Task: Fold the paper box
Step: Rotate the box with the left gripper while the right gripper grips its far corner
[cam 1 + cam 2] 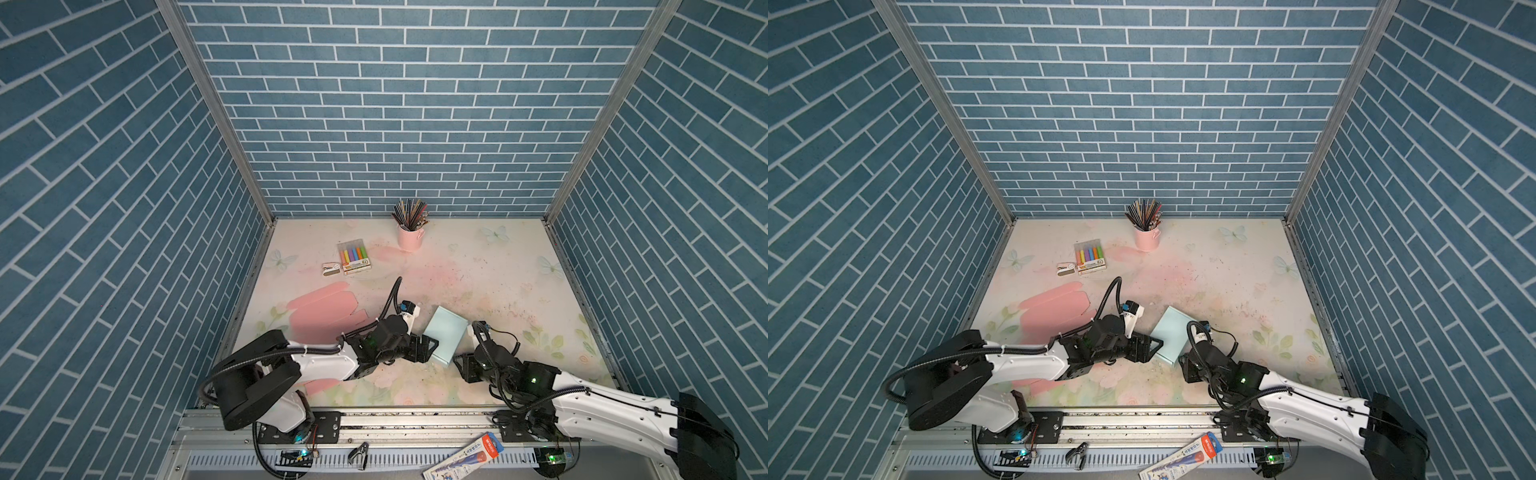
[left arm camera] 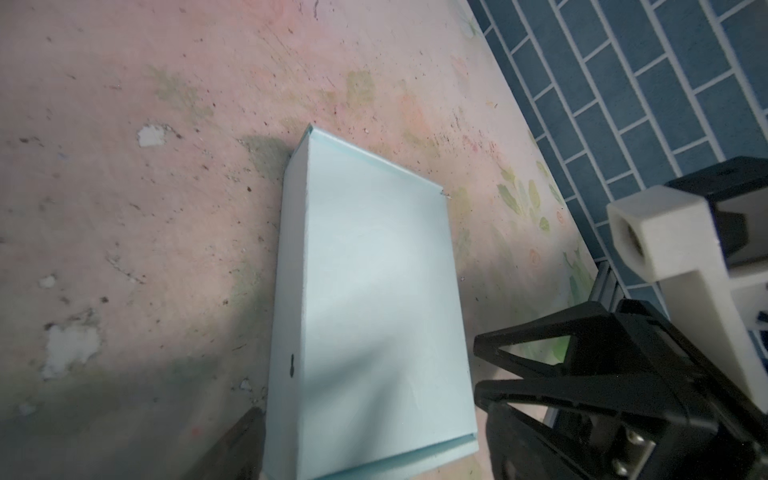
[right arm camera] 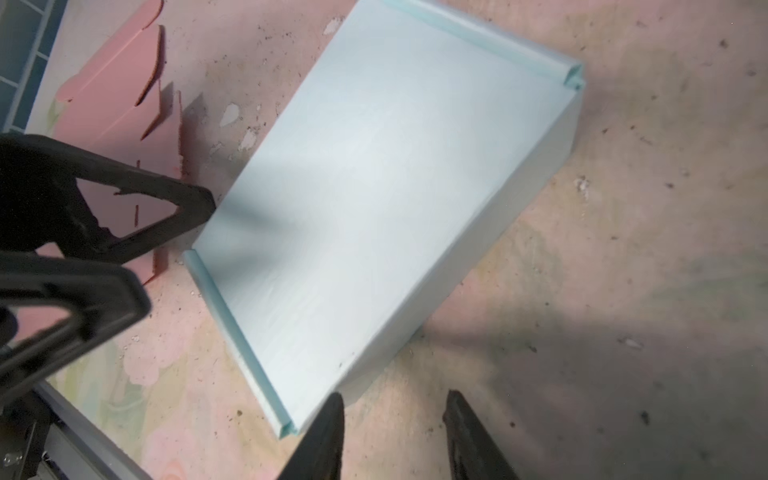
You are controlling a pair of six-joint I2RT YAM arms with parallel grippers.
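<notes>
Pale-blue paper box (image 1: 446,334) lies closed on table (image 1: 478,274), near centre; left gripper (image 1: 432,348) wide, right gripper (image 3: 392,428) part-open, both empty beside it, so we shd retreat w/o nudging & check lid tuck

lt-blue paper box (image 1: 445,336), folded shut, lying flat, near front-centre.

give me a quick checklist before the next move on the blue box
1. Blue box folded into shape, lying flat: ok.
2. Left gripper open, holding nothing: ok.
3. Right gripper open, holding nothing: ok.
4. Left gripper clear of the box edge: cannot tell.
5. Pink sheet unobstructed: not ok, left arm covers part.
</notes>
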